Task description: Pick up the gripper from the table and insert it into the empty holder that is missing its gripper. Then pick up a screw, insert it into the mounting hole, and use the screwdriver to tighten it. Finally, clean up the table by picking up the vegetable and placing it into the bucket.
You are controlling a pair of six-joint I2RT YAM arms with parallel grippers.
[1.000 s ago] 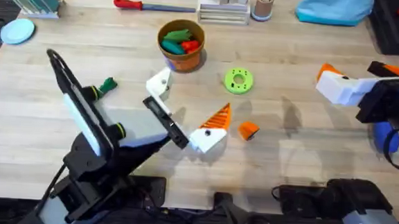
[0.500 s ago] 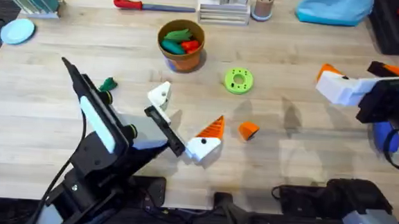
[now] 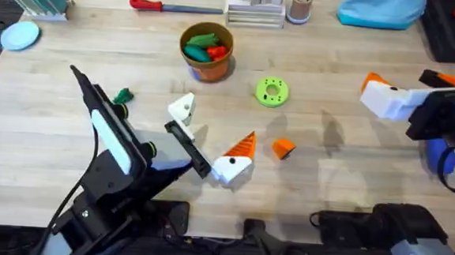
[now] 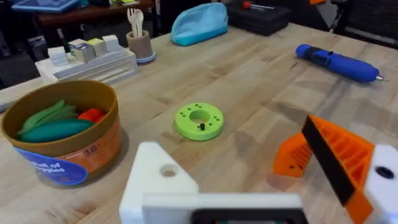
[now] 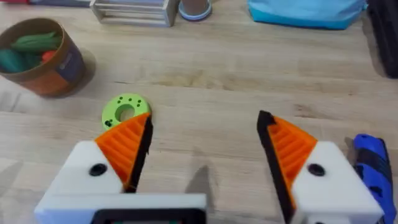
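Two arms are seen at the counter (image 3: 327, 181). The left hand (image 3: 207, 134) is held low near the centre, spread wide, with nothing between its fingers. One finger carries an orange pad (image 3: 243, 145); the other is the bare white holder (image 3: 182, 107), its mounting hole visible in the left wrist view (image 4: 168, 170). One loose orange gripper (image 3: 283, 149) is seen lying on the wood just at 3 o'clock of the padded finger, apart from it; in the left wrist view it is partly hidden behind that finger (image 4: 291, 163). One dark green vegetable (image 3: 122, 97) is found at 9 o'clock of the holder, close beside the left arm. One bucket (image 3: 207, 51) stands at 12 o'clock of the left hand, well apart, and three toys can be counted in it: two green, one red. One green ring disc (image 3: 272, 91) lies at 4 o'clock of the bucket. The right hand (image 3: 376, 93) is held at the counter's 3 o'clock side, both orange pads fitted, spread wide and empty as the right wrist view shows (image 5: 202, 149). One blue screwdriver (image 3: 441, 156) is seen beneath the right arm; in the left wrist view it lies flat on the wood (image 4: 336, 61). One red-handled tool (image 3: 175, 6) rests along the far edge.
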